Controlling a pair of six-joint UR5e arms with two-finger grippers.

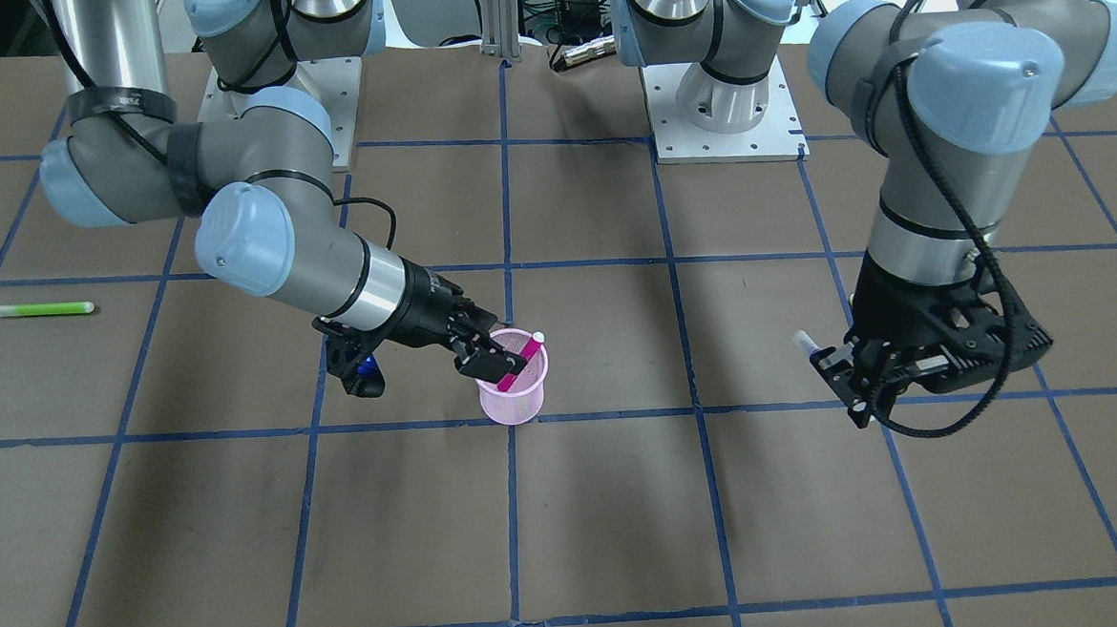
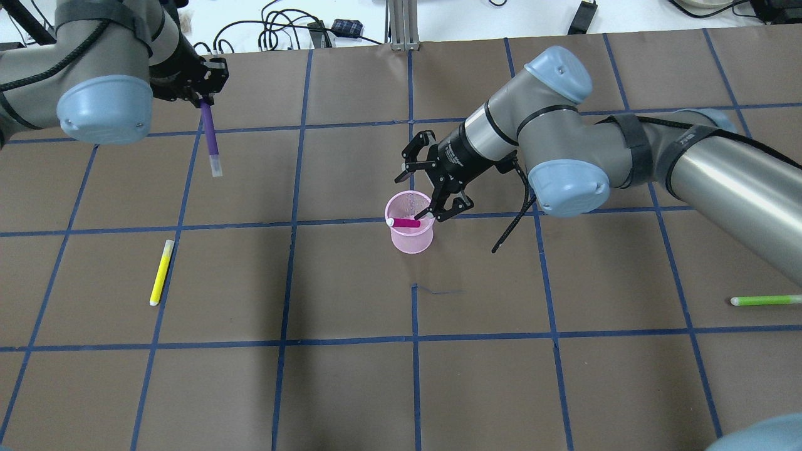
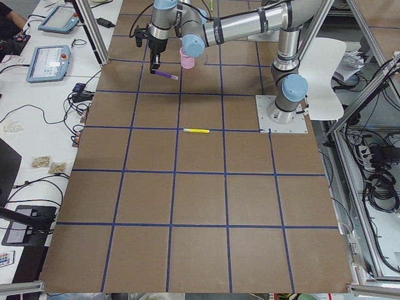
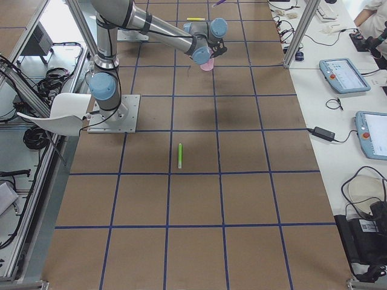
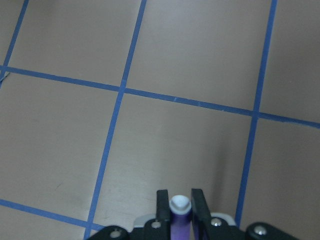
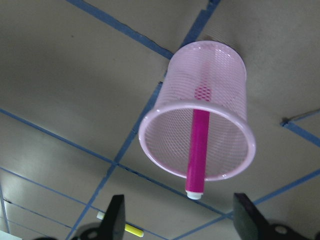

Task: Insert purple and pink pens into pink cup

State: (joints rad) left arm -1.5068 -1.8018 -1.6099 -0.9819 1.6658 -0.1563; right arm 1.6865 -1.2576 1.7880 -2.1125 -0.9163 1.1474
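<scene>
The right gripper (image 2: 418, 197) is hovering just beside the rim of the pink cup (image 2: 410, 237), its fingers spread wide and clasping nothing. The pink pen (image 6: 199, 150) is leaning inside the cup, its lower end at the mesh bottom. Its white-tipped end is poking out over the rim, between the spread fingers and touching neither. Behind the gripper, the right wrist is tilting down toward the cup, and the forearm is stretching low and almost level from the counter's right side, with the elbow bent back toward the base. The cup is standing upright near the middle of the counter (image 2: 351, 388).

The left gripper (image 2: 204, 100) is pinching the purple pen (image 2: 210, 134) by one end. The pen is sticking out sideways with its pale cap at the free end, clear of the counter. The left wrist is pointing downward and the elbow is riding high, holding the gripper raised over the counter's left half, well apart from the cup.

A yellow pen (image 2: 161, 272) is lying flat toward the left edge, and a green pen (image 2: 764, 300) is lying flat near the right edge.
</scene>
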